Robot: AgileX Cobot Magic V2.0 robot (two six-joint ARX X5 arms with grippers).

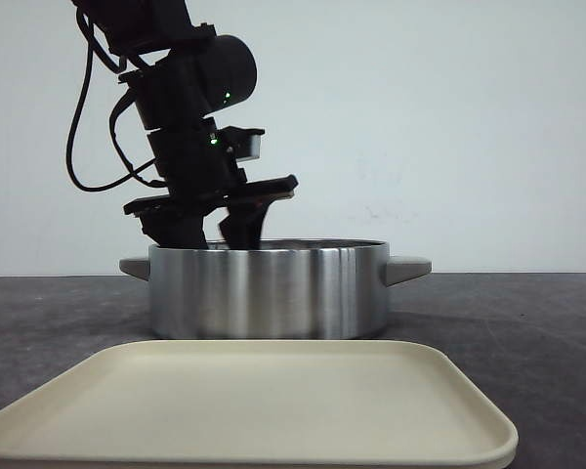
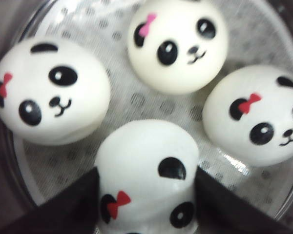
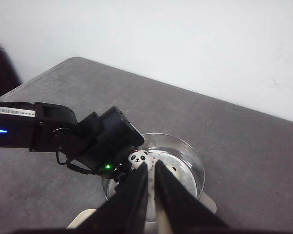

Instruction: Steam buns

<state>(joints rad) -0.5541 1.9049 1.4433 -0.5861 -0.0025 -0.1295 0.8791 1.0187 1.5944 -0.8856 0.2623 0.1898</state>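
Four white panda-face buns lie on a perforated liner point(image 2: 136, 105) inside a steel pot point(image 1: 273, 288). Three sit free: one point(image 2: 51, 92), one point(image 2: 178, 44) and one point(image 2: 256, 114). My left gripper point(image 2: 146, 197) is down inside the pot point(image 1: 215, 230), shut on the fourth bun point(image 2: 146, 165), a black finger point(image 2: 63, 209) pressing each side. My right gripper point(image 3: 151, 166) hangs high above the pot point(image 3: 193, 158), its fingers nearly together and empty. One bun point(image 3: 137, 158) shows there beside the left arm point(image 3: 88, 139). No buns show in the front view.
A beige tray point(image 1: 254, 410) lies on the grey table in front of the pot. The pot has two side handles point(image 1: 408, 267). The left arm's cables point(image 1: 78, 127) hang at the left. A white wall stands behind.
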